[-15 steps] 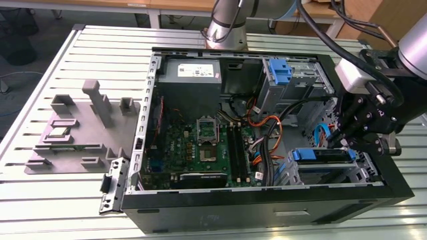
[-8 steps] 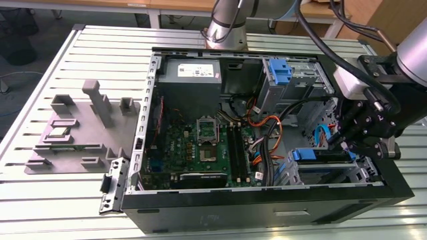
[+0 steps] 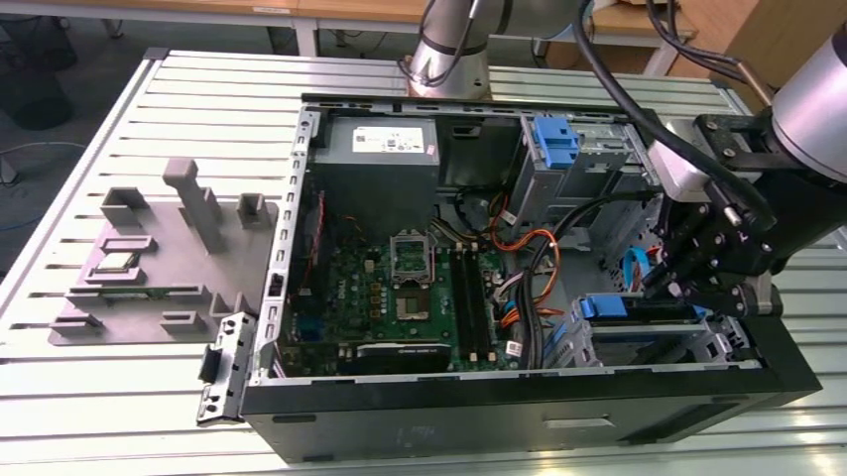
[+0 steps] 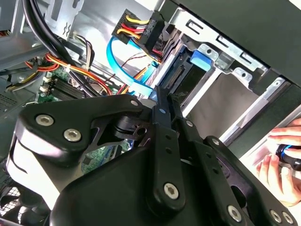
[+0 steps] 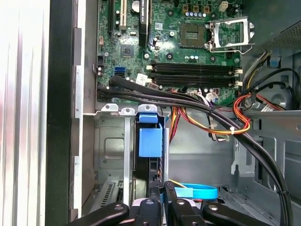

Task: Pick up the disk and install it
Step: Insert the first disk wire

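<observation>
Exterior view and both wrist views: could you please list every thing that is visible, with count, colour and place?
table: one, silvery, slatted, under everything
computer case: one, black, open, on the table
fixture tray: one, grey, on the table at the exterior view's left of the case
motherboard: one, green, inside the case
power supply box: one, grey with a white sticker, in a case corner
bracket: one, blue, bare, beside the power supply box
disk: one, blue rails showing, standing in the metal drive cage
cables: many, black, orange, yellow, blue, across the case
hands: two, a person's, outside the case
robot arms: two, silver, one behind the case, one at the exterior view's right
gripper: one, black, shut, at the disk
</observation>
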Tool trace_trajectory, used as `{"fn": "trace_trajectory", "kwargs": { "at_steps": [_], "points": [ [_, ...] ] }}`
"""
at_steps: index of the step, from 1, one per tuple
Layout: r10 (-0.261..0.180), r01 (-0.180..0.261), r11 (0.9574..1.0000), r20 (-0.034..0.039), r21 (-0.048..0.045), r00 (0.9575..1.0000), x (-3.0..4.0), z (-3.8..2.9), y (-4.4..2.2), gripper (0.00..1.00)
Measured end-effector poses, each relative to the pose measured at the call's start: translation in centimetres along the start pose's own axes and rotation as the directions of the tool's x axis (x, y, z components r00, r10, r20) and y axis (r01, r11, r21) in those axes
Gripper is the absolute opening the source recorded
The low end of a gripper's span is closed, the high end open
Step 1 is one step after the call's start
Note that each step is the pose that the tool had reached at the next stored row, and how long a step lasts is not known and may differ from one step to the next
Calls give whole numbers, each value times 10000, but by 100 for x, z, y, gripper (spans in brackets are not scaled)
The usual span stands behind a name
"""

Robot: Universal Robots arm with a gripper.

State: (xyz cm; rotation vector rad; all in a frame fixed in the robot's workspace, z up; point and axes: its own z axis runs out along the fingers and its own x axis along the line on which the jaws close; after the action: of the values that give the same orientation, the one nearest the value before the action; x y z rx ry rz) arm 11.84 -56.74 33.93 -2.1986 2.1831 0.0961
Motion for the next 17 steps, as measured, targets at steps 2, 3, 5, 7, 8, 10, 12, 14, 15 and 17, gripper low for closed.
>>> {"fn": "trace_trajectory", "kwargs": {
  "at_steps": [2, 3, 5, 7, 8, 10, 12, 14, 15, 17],
  "points": [
    [-1, 1, 10000, 2, 20, 10000, 1, 4, 10, 16],
    [-3, 3, 10000, 2, 26, 10000, 1, 6, 11, 16],
    [-4, 4, 10000, -1, 38, 10000, 1, 10, 12, 16],
    [-4, 4, 10000, 2, 50, 10000, 2, 17, 12, 16],
    [-4, 4, 10000, 1, 55, 10000, 3, 18, 13, 16],
    [-5, 5, 10000, 1, 59, 10000, 4, 19, 13, 16],
    [-5, 5, 10000, 3, 61, 10000, 7, 21, 14, 16],
    [-5, 5, 10000, 2, 62, 10000, 11, 20, 13, 16],
    [-5, 5, 10000, 2, 61, 10000, 13, 20, 14, 16],
    [-5, 5, 10000, 2, 62, 10000, 17, 19, 14, 16]
  ]
}}
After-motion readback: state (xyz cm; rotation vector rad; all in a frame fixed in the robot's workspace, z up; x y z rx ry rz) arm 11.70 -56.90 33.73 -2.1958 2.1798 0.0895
